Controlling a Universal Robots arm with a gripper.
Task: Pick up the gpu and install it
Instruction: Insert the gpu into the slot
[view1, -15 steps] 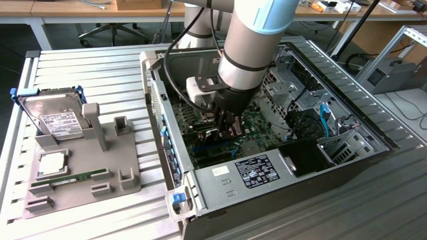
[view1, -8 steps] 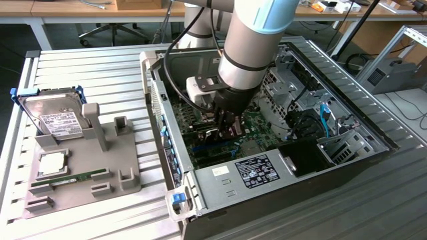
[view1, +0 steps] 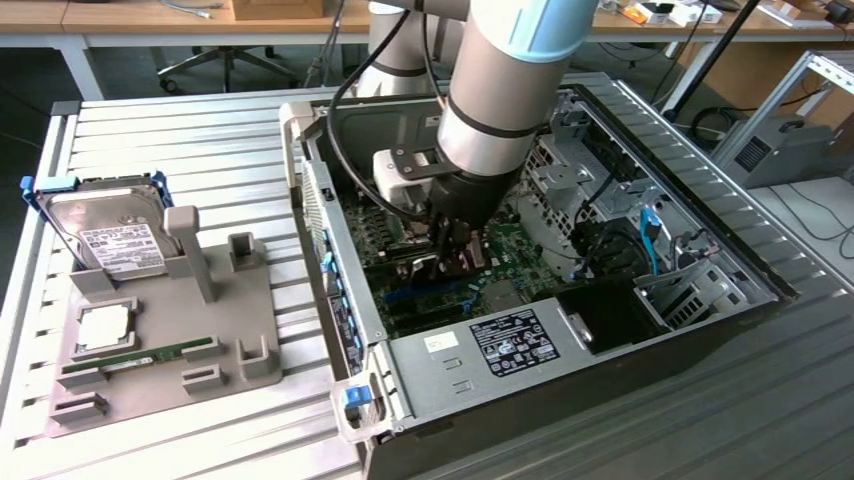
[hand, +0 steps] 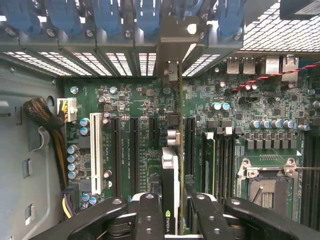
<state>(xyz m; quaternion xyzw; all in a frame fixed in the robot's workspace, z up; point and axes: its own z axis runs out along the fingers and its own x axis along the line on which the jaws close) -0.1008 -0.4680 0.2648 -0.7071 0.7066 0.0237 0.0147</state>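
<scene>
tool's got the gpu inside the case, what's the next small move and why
Probably a short, straight push toward the motherboard. The tool grips the gpu edge-on between its fingers. The card stands upright, parallel to the expansion slots, and its far end reaches the rear slot panel. Whether its edge has entered a slot is hidden.
</scene>
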